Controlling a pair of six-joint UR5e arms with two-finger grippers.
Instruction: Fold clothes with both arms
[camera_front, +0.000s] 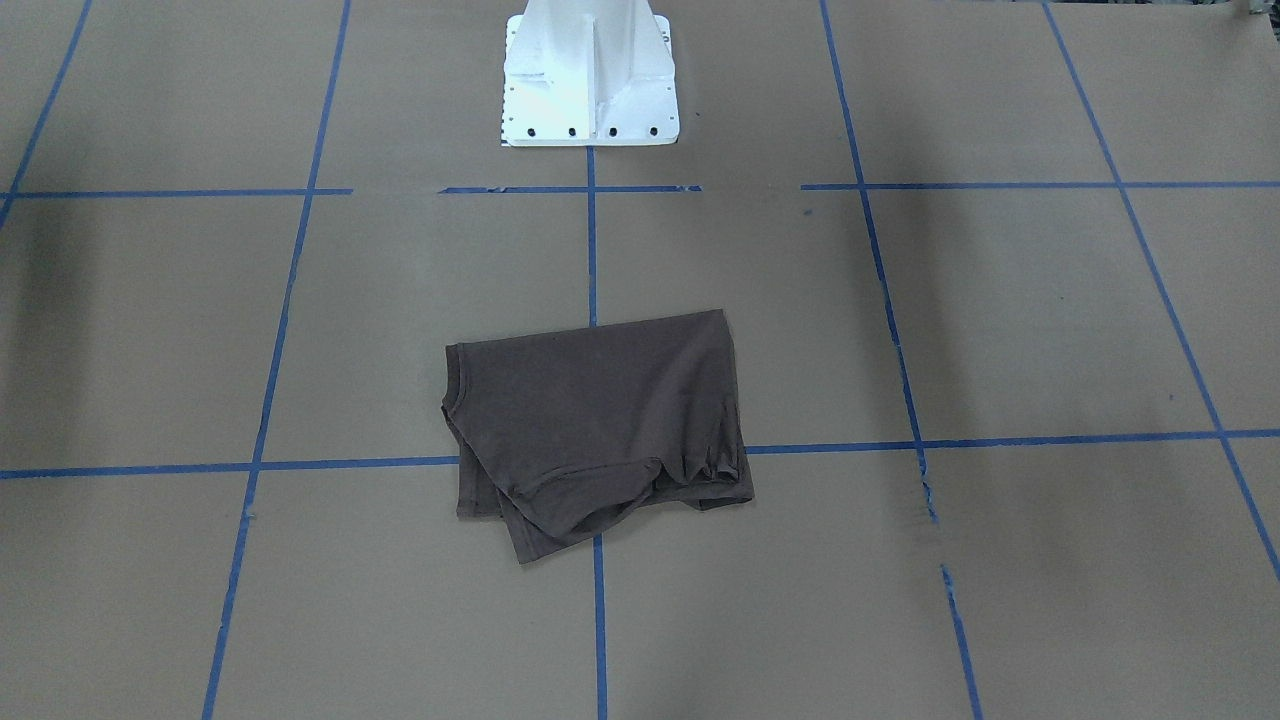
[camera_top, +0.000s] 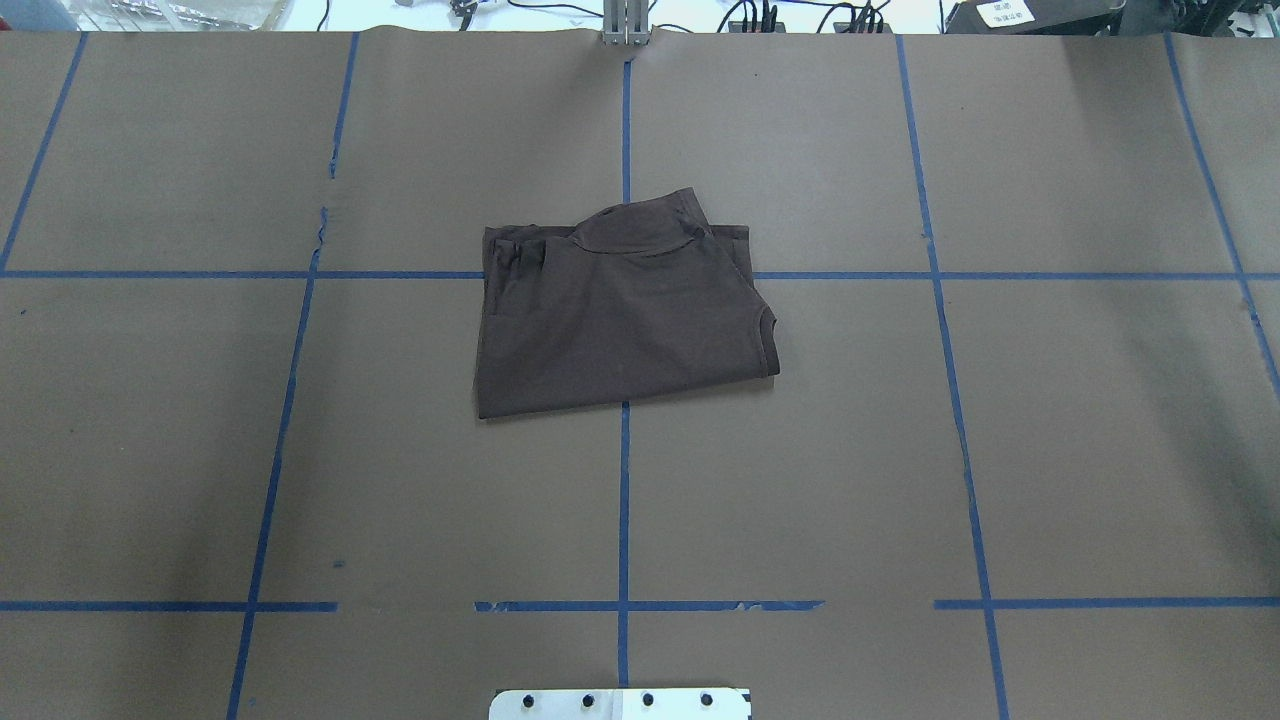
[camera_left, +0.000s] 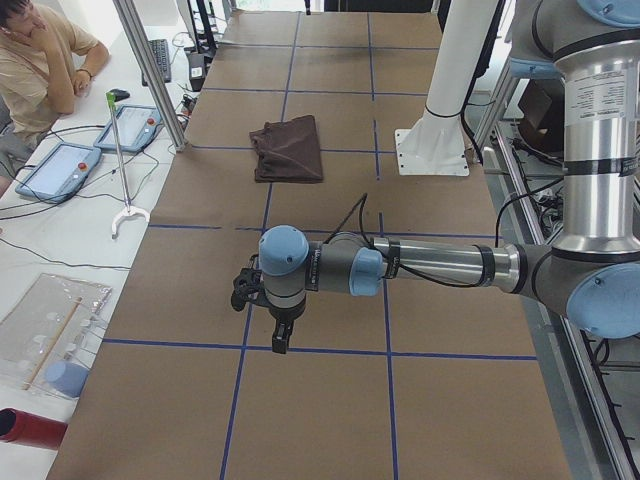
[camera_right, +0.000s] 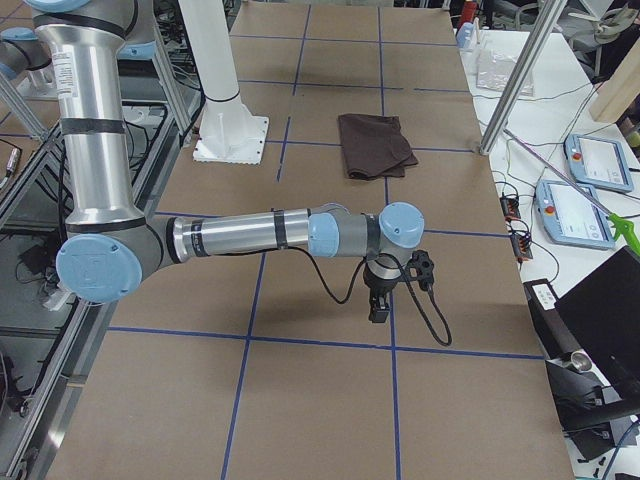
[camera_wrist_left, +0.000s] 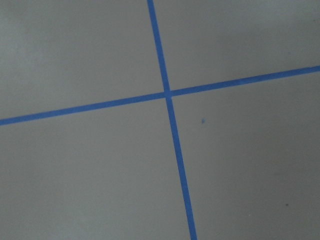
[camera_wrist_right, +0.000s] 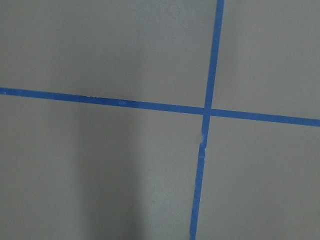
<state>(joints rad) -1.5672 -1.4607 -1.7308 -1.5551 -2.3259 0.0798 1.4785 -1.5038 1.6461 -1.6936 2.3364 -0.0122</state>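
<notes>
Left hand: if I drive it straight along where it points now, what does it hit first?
The left hand points down, so probably the bare brown table paper by a blue tape crossing. The T-shirt lies well off that line.

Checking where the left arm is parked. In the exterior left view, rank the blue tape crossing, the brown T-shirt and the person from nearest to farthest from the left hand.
1. Blue tape crossing: just under the left hand.
2. T-shirt: farther along the table.
3. Person: off the table, view's top-left.
</notes>
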